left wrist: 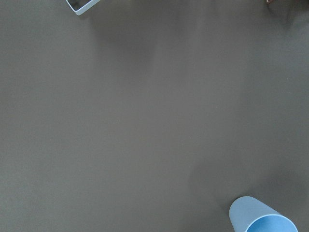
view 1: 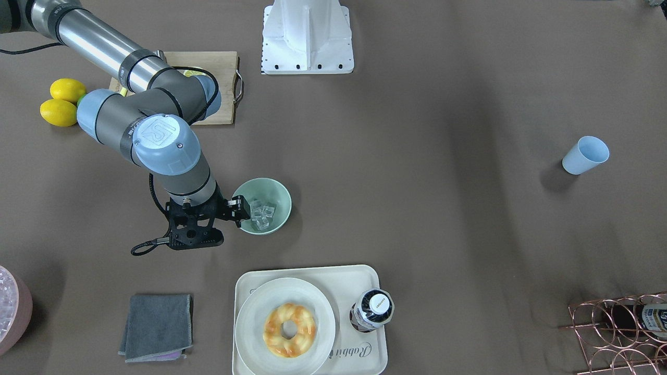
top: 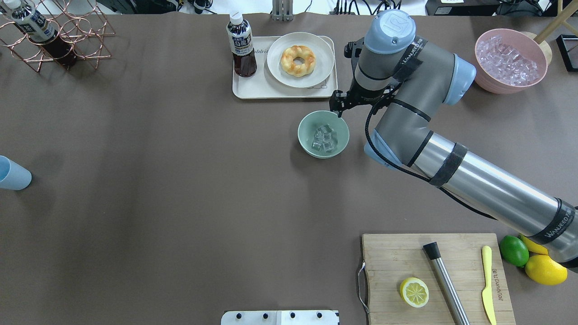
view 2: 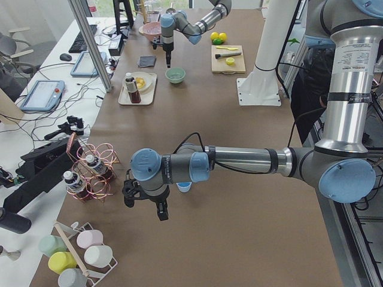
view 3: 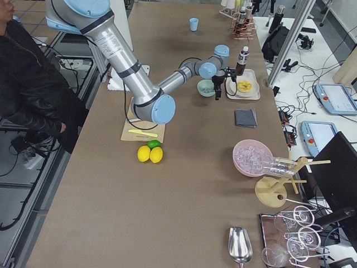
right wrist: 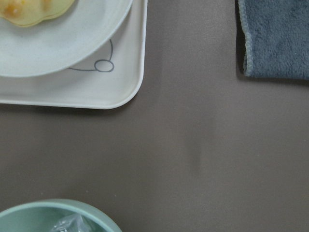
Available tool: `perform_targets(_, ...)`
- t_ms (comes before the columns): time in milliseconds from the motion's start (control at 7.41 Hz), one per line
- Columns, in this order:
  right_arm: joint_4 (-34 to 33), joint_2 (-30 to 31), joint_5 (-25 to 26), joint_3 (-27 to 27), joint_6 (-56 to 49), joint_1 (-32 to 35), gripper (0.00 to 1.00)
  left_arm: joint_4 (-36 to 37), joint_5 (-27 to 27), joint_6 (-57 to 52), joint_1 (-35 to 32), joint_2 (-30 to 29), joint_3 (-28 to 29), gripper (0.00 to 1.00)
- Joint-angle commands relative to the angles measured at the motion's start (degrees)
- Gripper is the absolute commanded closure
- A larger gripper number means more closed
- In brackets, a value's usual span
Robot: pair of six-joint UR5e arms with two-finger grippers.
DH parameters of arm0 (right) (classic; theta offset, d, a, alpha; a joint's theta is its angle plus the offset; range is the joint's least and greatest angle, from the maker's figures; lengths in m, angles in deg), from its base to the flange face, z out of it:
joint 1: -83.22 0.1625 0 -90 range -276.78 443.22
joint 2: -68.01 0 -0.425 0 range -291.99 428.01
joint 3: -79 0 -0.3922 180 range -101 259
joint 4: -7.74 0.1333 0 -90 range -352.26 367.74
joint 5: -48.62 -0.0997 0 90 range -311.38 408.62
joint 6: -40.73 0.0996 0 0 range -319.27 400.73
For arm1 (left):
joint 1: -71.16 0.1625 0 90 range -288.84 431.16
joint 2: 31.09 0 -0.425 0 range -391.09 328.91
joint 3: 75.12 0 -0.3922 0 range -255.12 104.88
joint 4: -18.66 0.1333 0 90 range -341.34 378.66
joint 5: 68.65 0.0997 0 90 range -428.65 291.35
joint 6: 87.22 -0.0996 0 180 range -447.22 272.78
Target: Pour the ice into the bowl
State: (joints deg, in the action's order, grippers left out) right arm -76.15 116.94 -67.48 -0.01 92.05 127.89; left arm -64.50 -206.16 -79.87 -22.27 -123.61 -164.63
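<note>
The pale mint-green bowl (view 1: 279,200) stands upright on the table and holds a few clear ice cubes (view 1: 262,214). It also shows in the overhead view (top: 307,135) with the ice (top: 324,138). My right gripper (view 1: 242,210) points down over the bowl's rim on the tray side, and it also shows in the overhead view (top: 338,107). Its jaws look apart and hold nothing. The right wrist view shows the bowl's rim (right wrist: 58,207), the tray and the grey cloth. My left gripper (view 2: 146,200) hovers far off by the light blue cup (view 2: 184,186); it is open.
A tray (top: 244,90) with a doughnut plate (top: 275,67) and a bottle (top: 241,45) is just beyond the bowl. A grey cloth (view 1: 156,327), a pink bowl of ice (top: 485,76), a cutting board (top: 393,262), lemons (view 1: 60,101) and a wire rack (top: 67,31) lie further out.
</note>
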Motion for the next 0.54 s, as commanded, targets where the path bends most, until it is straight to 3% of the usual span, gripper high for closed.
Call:
perform_targets(0, 0.5, -0.6, 0.1, 0.3, 0.7, -1.0, 0.03, -2.7, 0.1, 2.1, 0.5, 0.0, 0.7, 0.03)
perform_targets(405, 2.1, -0.6, 1.6, 0.5, 0.7, -2.5, 0.13, -2.6, 0.1, 2.2, 0.5, 0.1, 0.3, 0.03)
